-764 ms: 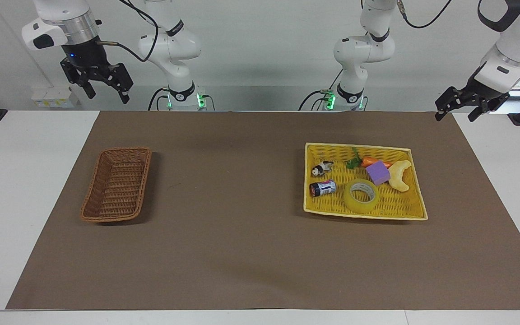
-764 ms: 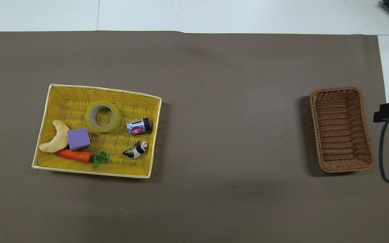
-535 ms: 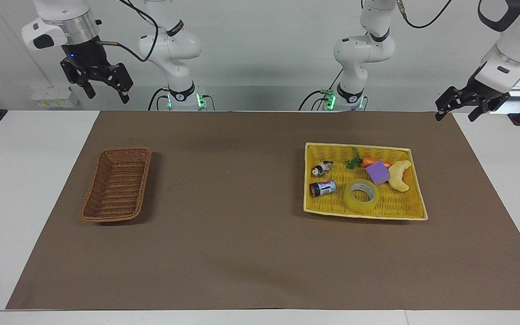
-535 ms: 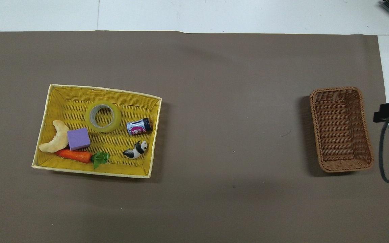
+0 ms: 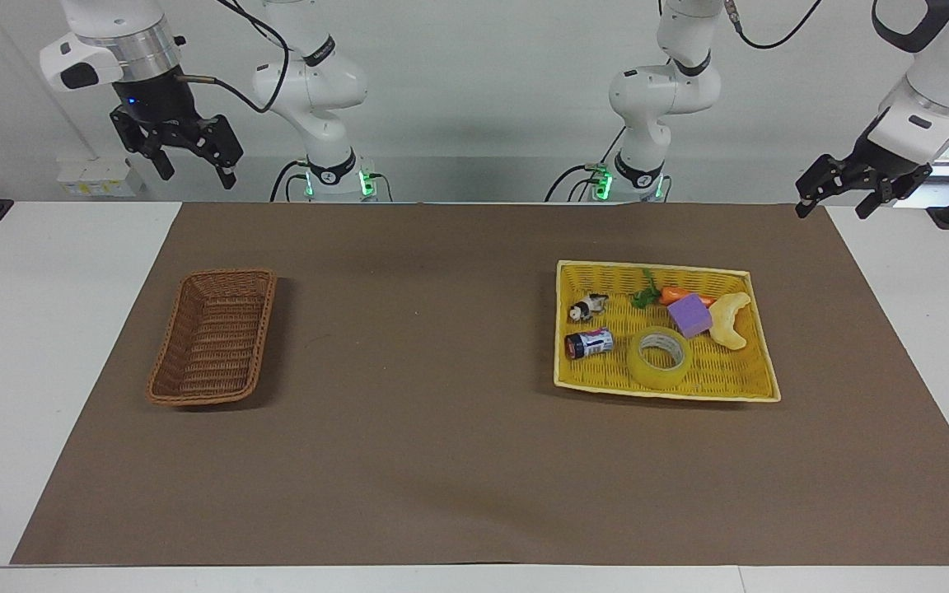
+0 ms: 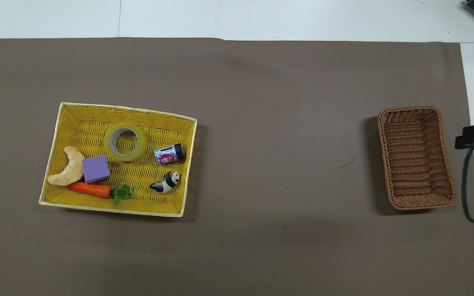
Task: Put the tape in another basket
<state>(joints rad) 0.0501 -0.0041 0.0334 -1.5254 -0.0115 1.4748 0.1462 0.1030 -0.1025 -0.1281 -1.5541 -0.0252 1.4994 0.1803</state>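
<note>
The tape (image 5: 660, 357) lies flat in the yellow basket (image 5: 750, 387), right by the purple cube (image 5: 690, 315) and a small can (image 5: 589, 343). The brown basket (image 5: 212, 336) sits well apart, toward the right arm's end. Both the left gripper (image 5: 839, 200) and right gripper (image 5: 194, 165) hang up high with fingers spread, holding nothing.

We count two baskets: one brown wicker basket (image 5: 212, 336) and one flat yellow woven basket (image 5: 754, 380). In the yellow one we count six things: one roll of tape (image 5: 660, 357), one purple cube (image 5: 690, 315), one carrot (image 5: 672, 295), one panda figure (image 5: 586, 308), one small can (image 5: 590, 343) and one pale crescent-shaped piece (image 5: 729, 319). We also see two arms, each with one gripper, the left gripper (image 5: 836, 193) and the right gripper (image 5: 194, 169), and one brown mat (image 5: 441, 412).
</note>
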